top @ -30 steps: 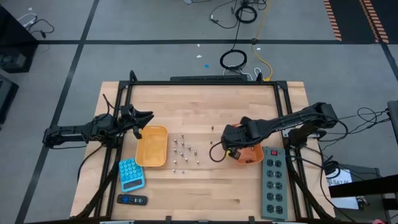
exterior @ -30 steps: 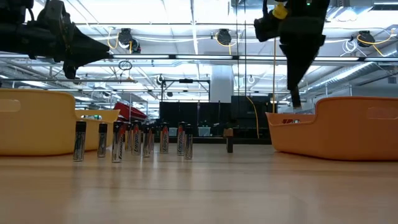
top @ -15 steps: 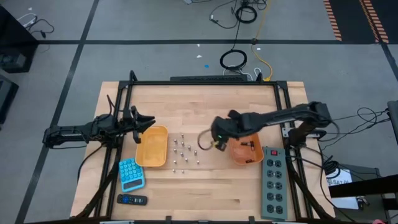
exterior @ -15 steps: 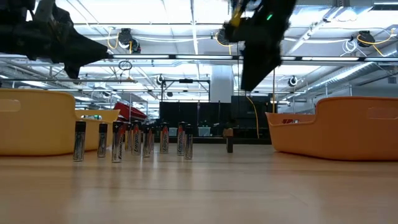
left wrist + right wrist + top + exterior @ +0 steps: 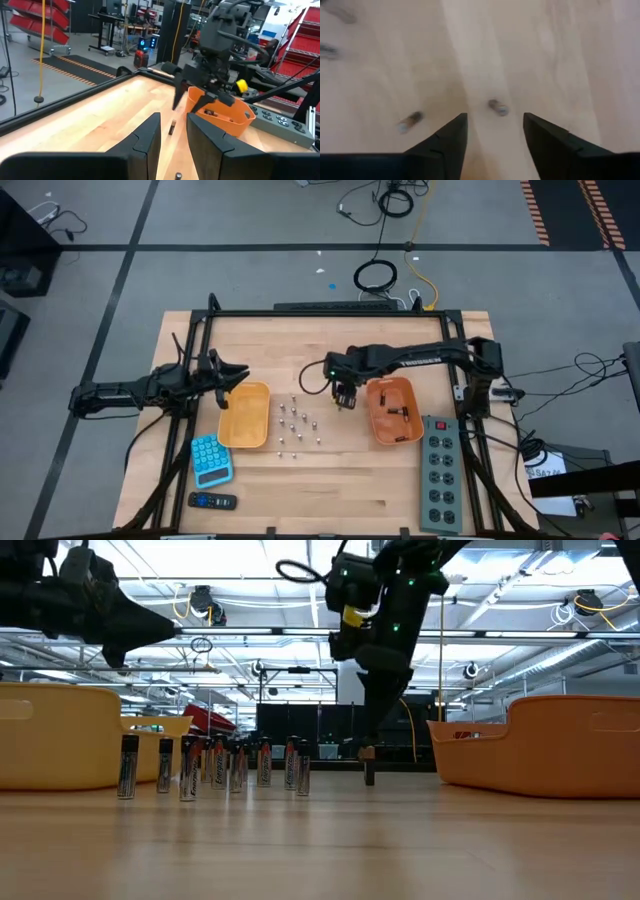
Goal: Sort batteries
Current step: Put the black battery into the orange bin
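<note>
Now R gripper (image 5: 343,402) jaws apart, empty, over lone battery (image 5: 369,771); L gripper (image 5: 238,376) jaws unclear, tray edge.

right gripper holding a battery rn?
No: the right gripper is open and empty, its fingers apart above a battery that stands on the table.

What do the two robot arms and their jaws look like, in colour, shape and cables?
Both arms are dark, slender and jointed. The right gripper carries a yellow tag and a small green light near its wrist, with a black cable looping above it; its two jaws are black, flat and tapered. The left gripper is all black, with the same wedge-shaped jaws. The right arm is marked TROSSEN in white letters.
</note>
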Available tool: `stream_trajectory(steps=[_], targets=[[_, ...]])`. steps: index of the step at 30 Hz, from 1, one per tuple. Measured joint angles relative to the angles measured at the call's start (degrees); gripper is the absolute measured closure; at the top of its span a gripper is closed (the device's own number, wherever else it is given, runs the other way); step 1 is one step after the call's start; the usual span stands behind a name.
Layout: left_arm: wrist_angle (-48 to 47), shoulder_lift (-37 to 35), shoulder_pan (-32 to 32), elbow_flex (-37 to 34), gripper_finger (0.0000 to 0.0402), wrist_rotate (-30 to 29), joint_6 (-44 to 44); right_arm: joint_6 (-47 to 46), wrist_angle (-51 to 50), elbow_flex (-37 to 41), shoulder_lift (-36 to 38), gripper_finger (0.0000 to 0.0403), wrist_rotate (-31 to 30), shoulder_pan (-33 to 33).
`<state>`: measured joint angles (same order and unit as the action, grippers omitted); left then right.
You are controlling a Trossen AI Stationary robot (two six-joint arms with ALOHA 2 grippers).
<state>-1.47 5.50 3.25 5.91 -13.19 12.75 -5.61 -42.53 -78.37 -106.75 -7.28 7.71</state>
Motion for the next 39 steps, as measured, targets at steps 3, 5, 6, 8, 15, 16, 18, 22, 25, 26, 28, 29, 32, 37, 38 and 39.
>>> stream_trajectory(steps=[3,5,6,8,15,16,18,22,25,26,28,29,32,37,38,39], targets=[[-0.59,0.0,0.0,0.0,0.0299,-0.03,0.02,1.11,1.42,0.0,-1.03,0.0184,-0.32,1.11],[-0.57,0.0,0.0,0.0,0.0299,-0.06,0.02,1.86,2.42,0.0,-2.2,0.0171,-0.5,1.62],[-0.56,0.0,0.0,0.0,0.0299,-0.08,0.02,2.13,2.65,0.0,-2.73,0.0167,-0.4,1.86],[-0.57,0.0,0.0,0.0,0.0299,-0.11,0.04,2.44,3.31,0.0,-3.86,0.0164,-0.29,2.24],[-0.81,0.0,0.0,0.0,0.0299,-0.14,0.21,3.61,3.2,0.0,-7.13,0.0196,0.18,2.88],[-0.81,0.0,0.0,0.0,0.0299,-0.14,0.2,3.96,3.37,0.0,-7.46,0.0208,0.16,2.88],[-0.81,0.0,0.0,0.0,0.0299,-0.14,0.17,4.73,3.33,0.0,-7.67,0.0239,0.18,2.88],[-0.81,0.0,0.0,0.0,0.0299,-0.16,-0.02,5.03,3.37,0.02,-7.77,0.0333,0.3,3.05],[-0.81,0.0,0.0,0.0,0.0299,-0.27,-0.02,5.09,3.21,0.0,-7.77,0.0384,1.59,3.21],[-0.81,0.0,0.0,0.0,0.0299,-0.35,-0.02,5.07,3.16,-0.06,-7.67,0.0384,1.37,3.13],[-0.8,0.0,0.0,0.01,0.0299,-0.43,-0.02,4.55,0.29,-1.34,-7.32,0.0386,0.44,2.37],[-0.79,0.0,0.0,0.02,0.0299,-0.51,-0.04,3.97,-2.08,-2.82,-6.74,0.0387,-1.47,1.64],[-0.79,0.0,0.0,0.02,0.0299,-0.67,-0.09,1.49,-11.23,-8.48,-4.06,0.0387,-13.72,-2.3],[-0.98,0.0,0.0,0.02,0.0299,-0.9,-1.11,-14.01,-29.6,-12.21,-1.09,0.0387,-17.64,-7.77],[-1.05,0.0,0.0,0.02,0.0299,-0.91,-1.11,-17.41,-32.83,-11.37,-0.92,0.0387,-16.64,-8.72],[-1.06,0.0,0.0,0.02,0.0299,-0.91,-1.13,-20.08,-35.32,-10.24,-0.68,0.0387,-15.22,-9.63]])
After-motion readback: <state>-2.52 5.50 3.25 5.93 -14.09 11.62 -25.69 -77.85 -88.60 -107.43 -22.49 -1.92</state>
